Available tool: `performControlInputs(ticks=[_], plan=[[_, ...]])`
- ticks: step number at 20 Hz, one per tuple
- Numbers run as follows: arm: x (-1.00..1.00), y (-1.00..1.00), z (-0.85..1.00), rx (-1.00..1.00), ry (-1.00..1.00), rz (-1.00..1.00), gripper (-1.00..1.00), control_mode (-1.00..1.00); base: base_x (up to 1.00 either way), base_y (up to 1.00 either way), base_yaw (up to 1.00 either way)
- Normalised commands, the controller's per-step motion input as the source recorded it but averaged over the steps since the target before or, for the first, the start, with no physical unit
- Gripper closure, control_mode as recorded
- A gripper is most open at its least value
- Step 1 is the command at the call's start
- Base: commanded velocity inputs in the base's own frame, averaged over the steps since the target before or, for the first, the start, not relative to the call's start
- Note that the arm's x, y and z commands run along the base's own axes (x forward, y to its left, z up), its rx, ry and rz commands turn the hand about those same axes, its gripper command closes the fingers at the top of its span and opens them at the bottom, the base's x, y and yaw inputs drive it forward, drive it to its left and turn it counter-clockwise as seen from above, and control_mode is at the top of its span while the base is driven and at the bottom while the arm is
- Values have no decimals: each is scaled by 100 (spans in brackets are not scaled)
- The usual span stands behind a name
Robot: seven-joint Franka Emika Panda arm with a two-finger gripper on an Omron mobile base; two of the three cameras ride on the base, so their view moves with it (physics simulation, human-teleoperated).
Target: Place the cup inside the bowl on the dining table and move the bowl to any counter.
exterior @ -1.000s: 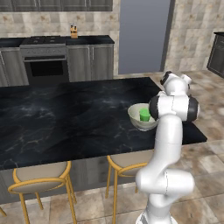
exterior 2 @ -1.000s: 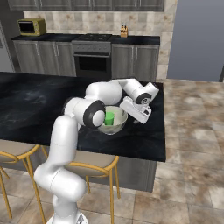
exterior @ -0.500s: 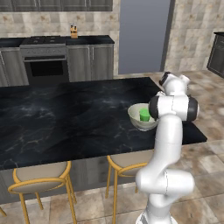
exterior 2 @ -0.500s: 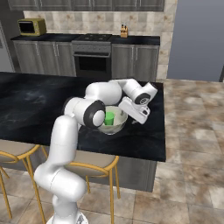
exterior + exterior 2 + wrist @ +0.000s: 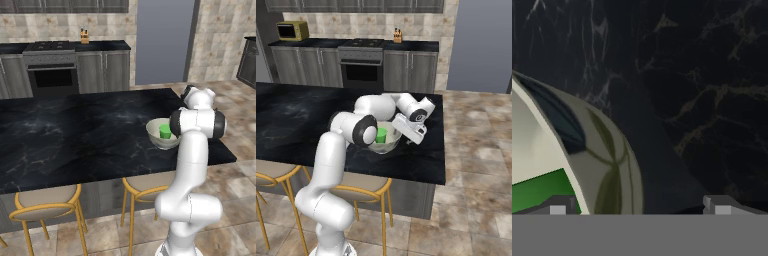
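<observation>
The pale cream bowl [image 5: 156,138] [image 5: 388,145] sits near the right end of the black marble dining table [image 5: 75,135] [image 5: 286,115]. The green cup [image 5: 165,131] [image 5: 381,135] stands inside it. My gripper [image 5: 404,133] [image 5: 639,206] is open and low at the bowl's right side. In the hand view the bowl wall [image 5: 607,160] rises between my two fingertips. One fingertip [image 5: 559,205] sits inside the rim by the cup [image 5: 537,192], the other outside over the tabletop. Nothing is gripped.
Yellow-framed stools [image 5: 47,205] [image 5: 363,187] stand along the table's near side. The grey-cabinet counter [image 5: 112,46] [image 5: 411,46] with an oven [image 5: 52,75] runs along the back wall, and a microwave [image 5: 292,31] sits at its left. Tiled floor lies to the right of the table.
The hand has edged slightly down and in toward the bowl's rim. The jaws have stayed wide; bowl and cup have not moved.
</observation>
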Motion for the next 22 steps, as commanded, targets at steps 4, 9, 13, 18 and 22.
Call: performControlInputs(ticks=[4, 9, 13, 18, 22], plan=[[0, 3, 0, 0, 2, 0, -100, -100, 0, 0, 0], [0, 3, 0, 0, 0, 0, -100, -100, 0, 0, 0], [0, 11, 0, 0, 0, 0, 100, -100, 0, 0, 0], [0, 10, 0, 0, 1, 0, 100, -100, 0, 0, 0], [0, 1, 0, 0, 3, 0, 100, -100, 0, 0, 0]])
